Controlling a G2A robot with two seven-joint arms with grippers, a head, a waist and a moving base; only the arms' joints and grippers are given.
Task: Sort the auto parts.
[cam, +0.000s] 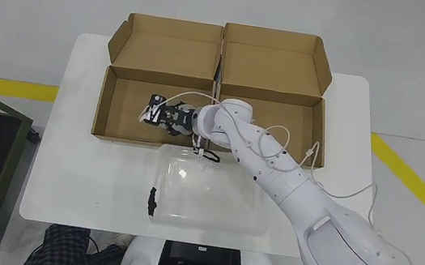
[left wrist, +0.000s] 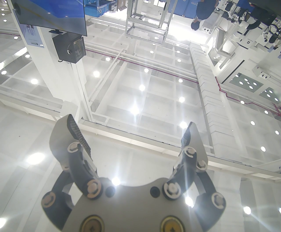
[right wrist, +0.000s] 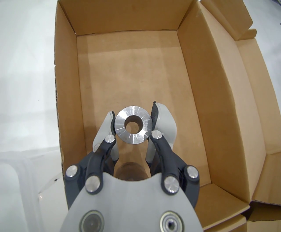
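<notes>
The metal ring (right wrist: 133,125), a flat disc with a central bore, is clamped by its outer edge between both fingers of the right gripper (right wrist: 133,111). The jaws are partly closed to the ring's width. The ring sits over the floor of the left cardboard box (right wrist: 131,66). The left gripper (left wrist: 129,120) is spread wide, holds nothing and faces the ceiling.

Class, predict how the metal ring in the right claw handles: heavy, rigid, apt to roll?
The metal ring looks thick: probably rigid, heavy for its size. Its round rim could roll; smooth sides might slip in the right claw.
</notes>
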